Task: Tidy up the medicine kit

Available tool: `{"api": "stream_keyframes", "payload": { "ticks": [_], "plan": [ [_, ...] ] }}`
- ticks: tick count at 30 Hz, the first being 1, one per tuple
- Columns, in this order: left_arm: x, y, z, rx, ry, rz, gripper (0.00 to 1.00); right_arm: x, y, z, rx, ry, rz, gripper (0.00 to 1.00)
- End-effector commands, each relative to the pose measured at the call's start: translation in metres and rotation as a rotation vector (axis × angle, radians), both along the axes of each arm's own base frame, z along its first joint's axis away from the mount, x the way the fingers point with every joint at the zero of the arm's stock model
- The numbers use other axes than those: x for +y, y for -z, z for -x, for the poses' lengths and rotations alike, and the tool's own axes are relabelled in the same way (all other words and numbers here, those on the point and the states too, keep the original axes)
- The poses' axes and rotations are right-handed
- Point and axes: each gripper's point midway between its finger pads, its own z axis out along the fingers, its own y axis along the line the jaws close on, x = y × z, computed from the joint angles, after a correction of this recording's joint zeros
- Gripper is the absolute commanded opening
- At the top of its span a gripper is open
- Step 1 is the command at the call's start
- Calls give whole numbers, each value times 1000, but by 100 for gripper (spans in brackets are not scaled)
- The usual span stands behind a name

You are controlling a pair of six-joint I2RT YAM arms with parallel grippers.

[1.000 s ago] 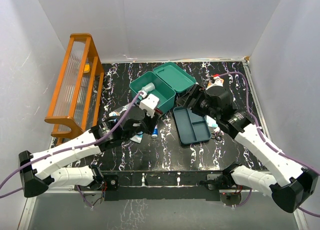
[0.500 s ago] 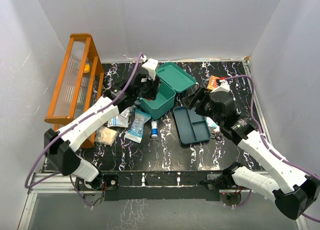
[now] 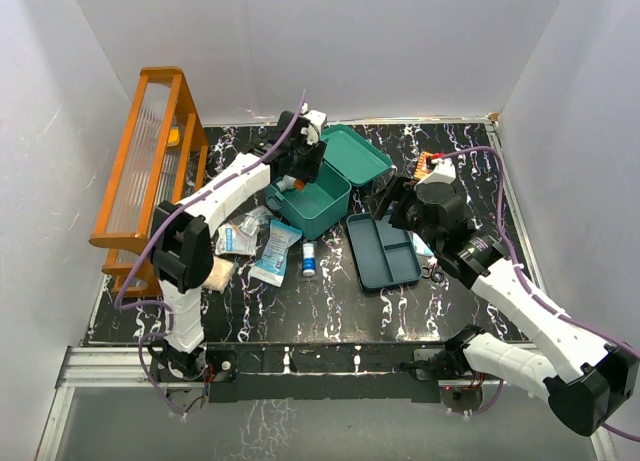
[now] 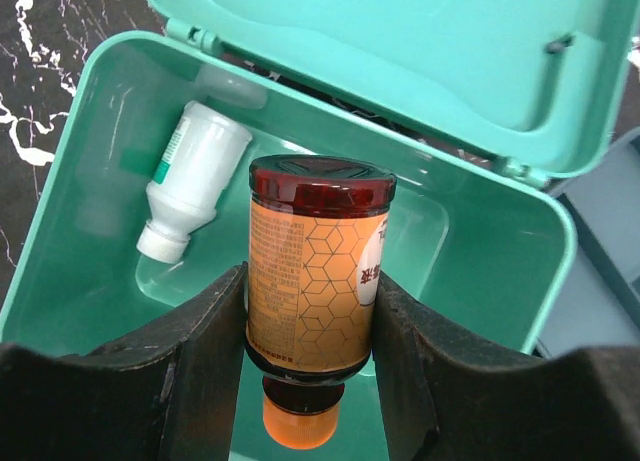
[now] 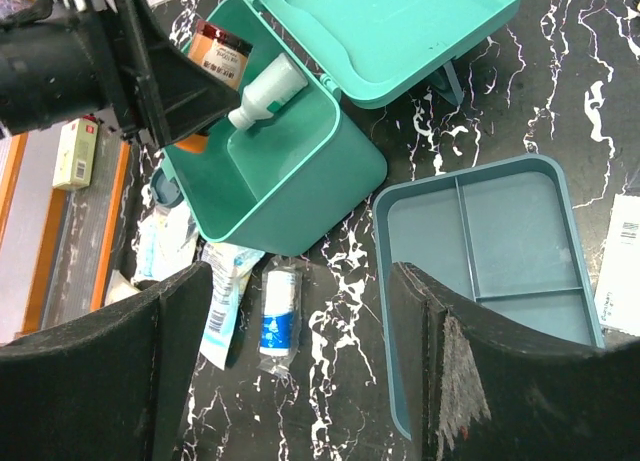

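The teal medicine kit box (image 3: 322,209) stands open mid-table, its lid (image 3: 350,153) laid back. Its three-compartment tray insert (image 3: 382,251) lies to the right on the table. My left gripper (image 3: 292,178) is shut on an orange-labelled brown bottle (image 4: 312,266) with an orange cap, held upside down inside the box (image 4: 480,271). A white bottle (image 4: 192,186) lies in the box's far-left corner. My right gripper (image 5: 300,361) is open and empty above the table between the box (image 5: 270,181) and the tray (image 5: 500,241).
An orange wooden rack (image 3: 150,176) stands at the left. Pouches (image 3: 274,249) and a small wrapped blue-and-white roll (image 3: 308,259) lie in front of the box. Packets (image 3: 432,164) lie at the back right. White walls enclose the table.
My left arm has swung from the near left up to the box, carrying the orange bottle into it. The right gripper has shifted slightly.
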Motion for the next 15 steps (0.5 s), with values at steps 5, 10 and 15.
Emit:
{"api": "stream_keyframes", "payload": {
  "ticks": [5, 10, 15],
  "plan": [
    [22, 2, -9, 12, 39, -66, 35, 0, -22, -4, -73, -23, 14, 69],
    [17, 9, -16, 0, 121, -100, 35, -2, -20, -1, -70, -22, 16, 70],
    [13, 18, -23, 8, 172, -140, 33, 6, -13, -4, -48, -44, 4, 70]
  ]
}}
